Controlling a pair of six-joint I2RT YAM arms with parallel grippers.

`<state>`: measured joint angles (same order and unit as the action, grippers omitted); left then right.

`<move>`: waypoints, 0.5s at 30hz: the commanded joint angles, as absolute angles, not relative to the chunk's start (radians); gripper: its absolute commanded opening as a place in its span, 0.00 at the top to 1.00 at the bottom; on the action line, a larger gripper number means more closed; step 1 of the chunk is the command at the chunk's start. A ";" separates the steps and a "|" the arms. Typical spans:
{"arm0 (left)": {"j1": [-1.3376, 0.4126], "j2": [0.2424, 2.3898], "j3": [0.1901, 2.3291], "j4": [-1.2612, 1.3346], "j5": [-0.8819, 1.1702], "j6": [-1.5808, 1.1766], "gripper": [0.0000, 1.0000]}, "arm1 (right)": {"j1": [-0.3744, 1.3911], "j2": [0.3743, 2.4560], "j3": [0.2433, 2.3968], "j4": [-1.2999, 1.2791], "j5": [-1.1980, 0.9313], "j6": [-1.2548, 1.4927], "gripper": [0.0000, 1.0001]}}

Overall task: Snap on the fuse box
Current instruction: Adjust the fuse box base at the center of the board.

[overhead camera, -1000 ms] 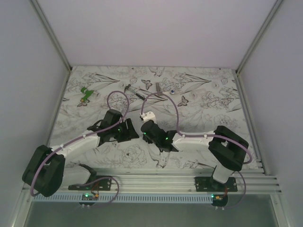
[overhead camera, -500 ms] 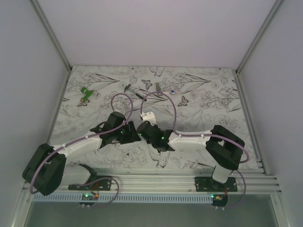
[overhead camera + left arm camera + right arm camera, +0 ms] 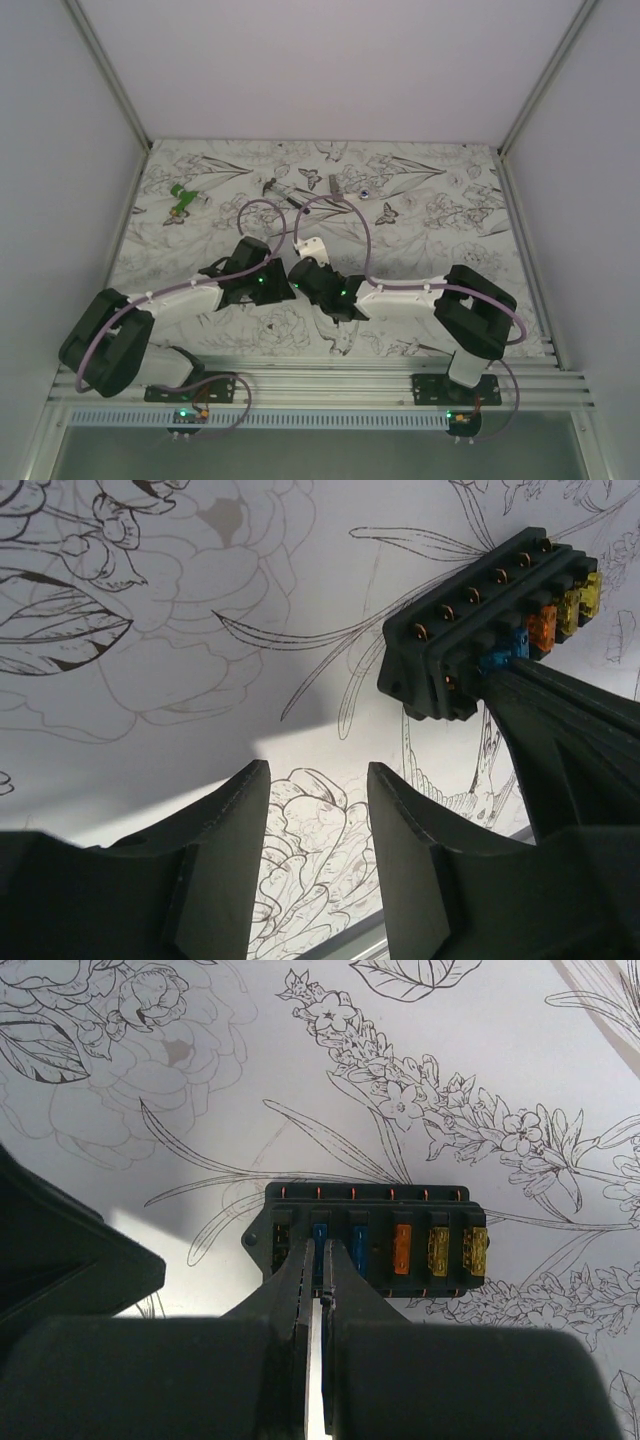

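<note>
The fuse box (image 3: 384,1200) is a black block with blue, orange and yellow fuses in a row. My right gripper (image 3: 322,1282) is shut on it, pinching one blue fuse near its left end. In the left wrist view the fuse box (image 3: 455,645) sits at the upper right, with the right gripper's fingers (image 3: 560,715) on it. My left gripper (image 3: 318,785) is open with only the printed table cover between its fingers, a short way to the left of the box. From above, both grippers meet mid-table, the left gripper (image 3: 274,284) beside the right gripper (image 3: 300,274), and the box is hidden between them.
At the far side of the flower-printed table lie a green plastic piece (image 3: 181,198), a thin dark stick tool (image 3: 272,187) and a small grey part (image 3: 334,186). White walls enclose the table; a metal rail (image 3: 320,375) runs along the near edge.
My left arm has lowered its gripper a little, still close to the right gripper, and its jaws have narrowed. The right gripper shifted slightly left and stayed shut.
</note>
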<state>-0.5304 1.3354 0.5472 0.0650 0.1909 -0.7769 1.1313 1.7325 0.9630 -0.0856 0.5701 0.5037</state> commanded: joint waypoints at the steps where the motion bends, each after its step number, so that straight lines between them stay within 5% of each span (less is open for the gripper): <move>1: -0.543 1.364 0.584 0.097 0.171 -0.775 0.53 | 1.139 1.706 0.950 -0.108 0.565 0.483 0.98; 8: -0.552 1.440 0.615 0.145 0.187 -0.801 0.54 | 1.135 1.719 0.979 -0.105 0.562 0.504 0.95; 15: -0.552 1.495 0.640 0.156 0.169 -0.807 0.57 | 1.124 1.685 0.975 -0.100 0.541 0.495 0.80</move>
<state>-0.5480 1.4673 0.6136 0.1398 0.1844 -0.7967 1.1309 1.7271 0.9607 -0.0887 0.5571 0.4892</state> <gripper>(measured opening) 0.434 0.176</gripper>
